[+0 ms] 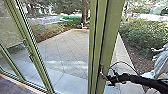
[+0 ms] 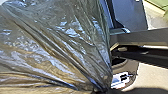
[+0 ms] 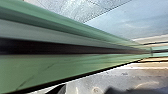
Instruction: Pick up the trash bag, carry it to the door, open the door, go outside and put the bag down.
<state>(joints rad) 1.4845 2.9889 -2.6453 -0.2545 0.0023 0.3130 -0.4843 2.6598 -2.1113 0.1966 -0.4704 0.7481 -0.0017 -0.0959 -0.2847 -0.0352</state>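
Note:
In the head view my right gripper (image 1: 109,79) is at the green door frame (image 1: 110,37), low on its upright and beside a small metal fitting (image 1: 101,70). Whether it grips anything there I cannot tell. The same kind of green frame (image 3: 75,67) runs close across the right wrist view. The trash bag (image 2: 57,42), dark, shiny and partly see-through, is large in the left wrist view. Its folds draw together into a tight neck, where my left gripper (image 2: 100,90) holds it.
Beyond the glass lies a paved yard (image 1: 67,50) with trees behind. Another green upright (image 1: 37,65) with dark fittings is at the left. Bushes (image 1: 145,35) border the paving on the right. A pale shape (image 1: 160,62) that I cannot identify is behind my right arm.

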